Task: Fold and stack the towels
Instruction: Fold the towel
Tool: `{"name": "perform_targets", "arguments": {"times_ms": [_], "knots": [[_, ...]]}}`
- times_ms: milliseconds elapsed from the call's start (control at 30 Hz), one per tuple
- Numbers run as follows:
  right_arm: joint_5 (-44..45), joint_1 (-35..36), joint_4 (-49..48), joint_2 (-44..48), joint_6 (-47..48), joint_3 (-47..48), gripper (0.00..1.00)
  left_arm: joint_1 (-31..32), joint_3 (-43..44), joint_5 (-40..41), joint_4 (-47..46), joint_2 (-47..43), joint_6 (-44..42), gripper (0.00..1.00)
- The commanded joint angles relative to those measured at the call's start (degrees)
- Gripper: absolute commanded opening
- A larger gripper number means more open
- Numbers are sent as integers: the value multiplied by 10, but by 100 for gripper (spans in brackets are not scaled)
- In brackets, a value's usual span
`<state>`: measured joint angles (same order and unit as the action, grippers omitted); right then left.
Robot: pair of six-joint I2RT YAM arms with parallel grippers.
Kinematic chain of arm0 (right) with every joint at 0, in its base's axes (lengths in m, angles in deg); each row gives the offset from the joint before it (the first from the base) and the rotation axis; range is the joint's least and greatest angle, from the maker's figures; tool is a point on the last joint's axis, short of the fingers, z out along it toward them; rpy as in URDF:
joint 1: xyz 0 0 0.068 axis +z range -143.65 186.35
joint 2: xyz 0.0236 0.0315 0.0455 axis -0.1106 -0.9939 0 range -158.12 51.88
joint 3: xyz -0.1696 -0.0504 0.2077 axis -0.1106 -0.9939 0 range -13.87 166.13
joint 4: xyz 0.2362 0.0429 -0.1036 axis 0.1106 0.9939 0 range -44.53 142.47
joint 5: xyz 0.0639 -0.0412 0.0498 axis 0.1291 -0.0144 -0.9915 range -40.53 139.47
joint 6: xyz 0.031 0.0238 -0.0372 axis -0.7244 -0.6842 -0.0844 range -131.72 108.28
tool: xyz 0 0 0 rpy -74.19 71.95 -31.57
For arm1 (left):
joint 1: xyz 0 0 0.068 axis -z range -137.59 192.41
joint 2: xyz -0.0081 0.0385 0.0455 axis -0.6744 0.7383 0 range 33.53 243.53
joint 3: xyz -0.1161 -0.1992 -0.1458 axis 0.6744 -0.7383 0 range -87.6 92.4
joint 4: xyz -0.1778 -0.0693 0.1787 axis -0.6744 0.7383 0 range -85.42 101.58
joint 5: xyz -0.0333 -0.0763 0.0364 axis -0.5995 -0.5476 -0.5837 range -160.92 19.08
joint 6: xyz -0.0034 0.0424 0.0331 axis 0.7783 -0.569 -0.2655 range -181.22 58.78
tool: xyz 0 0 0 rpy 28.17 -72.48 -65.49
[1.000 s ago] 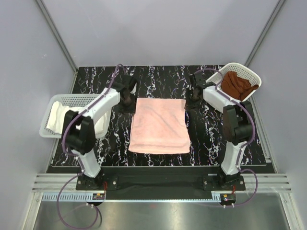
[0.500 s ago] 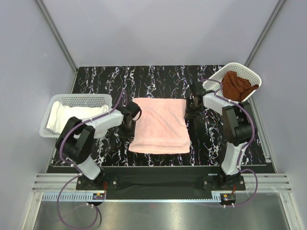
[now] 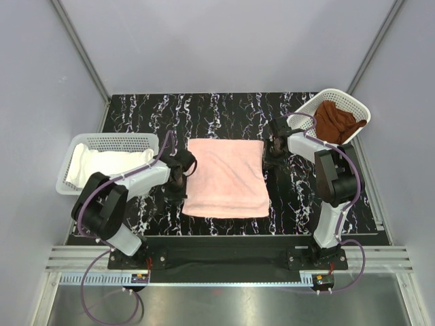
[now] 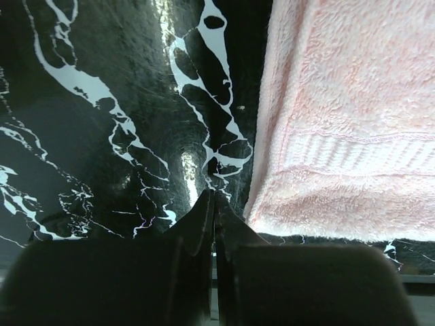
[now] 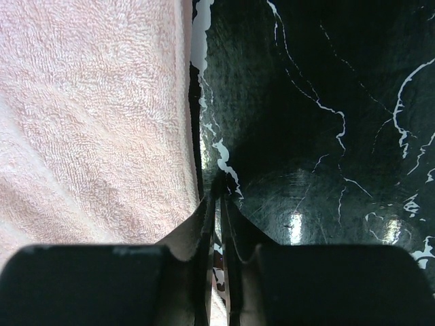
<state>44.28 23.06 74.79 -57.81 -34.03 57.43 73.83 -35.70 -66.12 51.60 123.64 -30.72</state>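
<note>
Change: the left end effector (image 4: 213,195) has slid nearer along the pink towel's (image 3: 225,178) left edge and closed.
Left end effector: fingers together on bare bench (image 3: 224,112), holding nothing.
Right end effector (image 5: 219,182): all but together at the pink towel's right edge.
Pink towel: flat, long axis near-to-far.
Left basket (image 3: 112,141): white towel (image 3: 88,163).
Right basket (image 3: 353,105): brown towel (image 3: 336,121).
</note>
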Motion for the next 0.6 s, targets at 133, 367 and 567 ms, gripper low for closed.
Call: {"name": "perform_targets", "arguments": {"times_ms": [133, 367, 567], "knots": [[15, 0, -18, 8, 1, -10, 14, 0, 50, 23, 13, -29, 7, 21], [11, 1, -16, 3, 2, -7, 14, 0, 35, -33, -26, -38, 18, 34], [14, 1, -22, 7, 2, -13, 13, 0, -6, -77, -69, -27, 26, 34]]}}
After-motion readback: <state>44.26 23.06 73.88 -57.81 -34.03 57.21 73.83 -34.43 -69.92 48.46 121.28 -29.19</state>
